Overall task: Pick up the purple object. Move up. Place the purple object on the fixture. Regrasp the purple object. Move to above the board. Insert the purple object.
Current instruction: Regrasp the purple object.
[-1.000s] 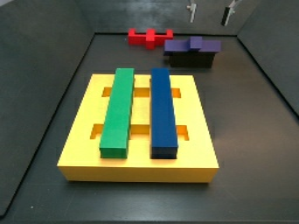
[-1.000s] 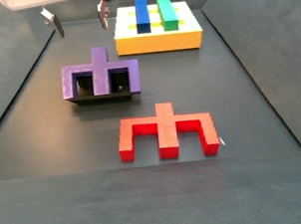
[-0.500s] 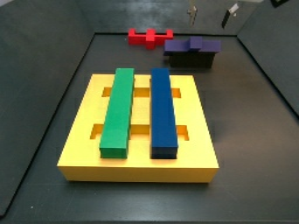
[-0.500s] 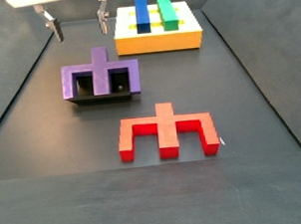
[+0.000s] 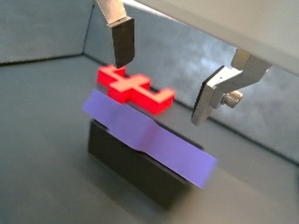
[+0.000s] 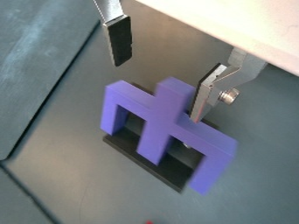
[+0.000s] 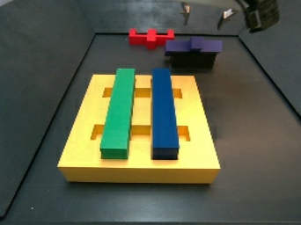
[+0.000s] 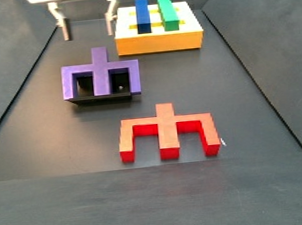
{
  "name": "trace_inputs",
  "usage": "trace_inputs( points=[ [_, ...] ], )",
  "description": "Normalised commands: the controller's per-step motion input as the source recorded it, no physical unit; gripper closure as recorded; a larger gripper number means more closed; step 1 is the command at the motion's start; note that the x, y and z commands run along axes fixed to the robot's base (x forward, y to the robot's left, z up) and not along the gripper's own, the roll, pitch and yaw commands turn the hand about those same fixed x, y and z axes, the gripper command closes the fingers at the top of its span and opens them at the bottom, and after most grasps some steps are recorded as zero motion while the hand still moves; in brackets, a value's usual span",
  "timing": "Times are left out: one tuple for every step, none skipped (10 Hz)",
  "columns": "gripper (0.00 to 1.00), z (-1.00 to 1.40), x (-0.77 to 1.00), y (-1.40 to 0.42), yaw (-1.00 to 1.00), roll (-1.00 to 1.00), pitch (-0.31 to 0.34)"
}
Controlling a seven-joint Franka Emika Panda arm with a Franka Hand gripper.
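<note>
The purple object [image 8: 100, 77] is a comb-shaped block standing upright in the black fixture [image 8: 108, 97], prongs pointing down; both side views show it [image 7: 194, 43]. My gripper [image 8: 88, 30] hangs open and empty above and behind it, touching nothing. In both wrist views the purple object [image 6: 163, 131] lies below the spread fingers [image 6: 117, 44], with the fixture [image 5: 126, 163] dark under it. The gripper [image 5: 162, 90] holds nothing between its silver plates. The yellow board [image 7: 83, 132] carries a green bar [image 7: 119, 110] and a blue bar [image 7: 165, 110].
A red pronged block [image 8: 169, 131] lies on the dark floor beside the fixture, also seen near the back wall [image 7: 147, 37]. Grey walls enclose the work area on all sides. The board [image 8: 160, 41] sits at the other end of the floor.
The open gripper has shifted sideways and a little lower above the fixture. The purple object, red block and board have not moved.
</note>
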Motion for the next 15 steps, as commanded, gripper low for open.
trace_inputs(
  points=[
    [0.0, -0.11, -0.27, -0.47, 0.09, 1.0, 0.0],
    [0.0, -0.15, -0.15, -0.37, 0.24, 1.0, 0.0],
    [0.0, -0.16, 0.14, -0.23, 0.35, 0.94, 0.1],
    [0.0, -0.11, 0.43, -0.1, 0.36, 0.73, 0.103],
    [0.0, -0.15, 0.42, 0.0, 0.41, 0.56, 0.04],
    [0.0, -0.15, 0.39, 0.0, 0.45, 0.46, 0.037],
    [0.0, -0.13, 0.44, 0.0, 0.35, 0.45, 0.029],
    [0.0, -0.19, 0.39, 0.02, 0.17, 0.39, 0.0],
    [0.0, -0.23, 0.15, 0.04, 0.0, 0.28, 0.0],
    [0.0, -0.33, 0.0, 0.11, -0.09, 0.22, -0.06],
    [0.0, -0.28, -0.07, 0.16, -0.23, 0.06, -0.12],
    [0.0, -0.26, -0.07, 0.17, -0.24, 0.03, -0.123],
    [0.0, -0.3, -0.06, 0.17, -0.21, 0.06, -0.137],
    [0.0, -0.34, 0.0, 0.17, -0.17, 0.13, -0.134],
    [0.0, -0.33, 0.0, 0.13, -0.14, 0.09, -0.134]
  ],
)
